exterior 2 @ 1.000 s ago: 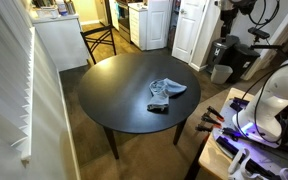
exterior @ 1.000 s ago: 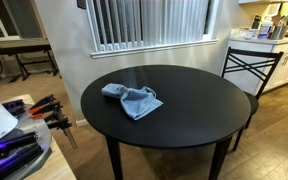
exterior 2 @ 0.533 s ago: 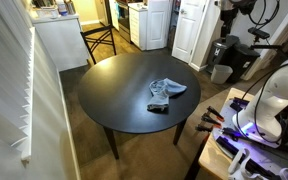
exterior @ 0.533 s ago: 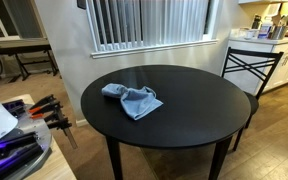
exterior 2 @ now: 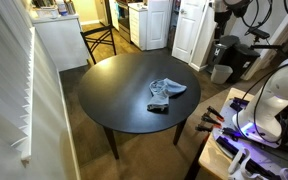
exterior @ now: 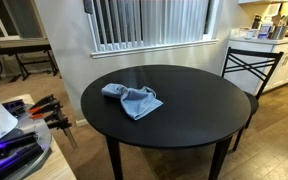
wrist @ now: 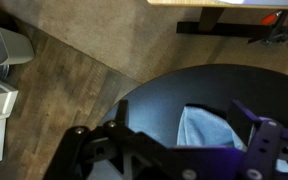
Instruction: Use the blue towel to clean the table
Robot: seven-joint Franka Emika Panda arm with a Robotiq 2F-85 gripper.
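In the wrist view the gripper (wrist: pixel 179 142) fills the bottom edge. Its fingers (wrist: pixel 92 140) stand wide apart with nothing between them, so it reads as spread and empty. Past the fingers and well below them lies the blue towel (wrist: pixel 212 128). It shows in the gap between them, closer to the finger on the picture's right, and part of it is hidden behind the gripper's body. It rests on the round black table (wrist: pixel 154 100), and the wood floor (wrist: pixel 74 70) shows past the rim, which suggests the gripper hangs high above the cloth, well apart from it. The relation that matters is therefore mostly vertical: the towel lies almost straight down, and a small sideways shift toward that right-hand finger would likely centre it. In both exterior views the towel (exterior: pixel 132 99) (exterior 2: pixel 167 90) sits off the table's middle but inside the rim. It is crumpled, with one end bunched and the other spread flatter, so its long axis is weak and runs from bunch to flat corner. Closing across the bunched end would probably hold best. Nothing lies just beside the towel. Farther off, a chair (exterior: pixel 249 65) stands at the table's far side, with window blinds (exterior: pixel 149 20) beyond. The gripper itself can be made out in only one exterior view.
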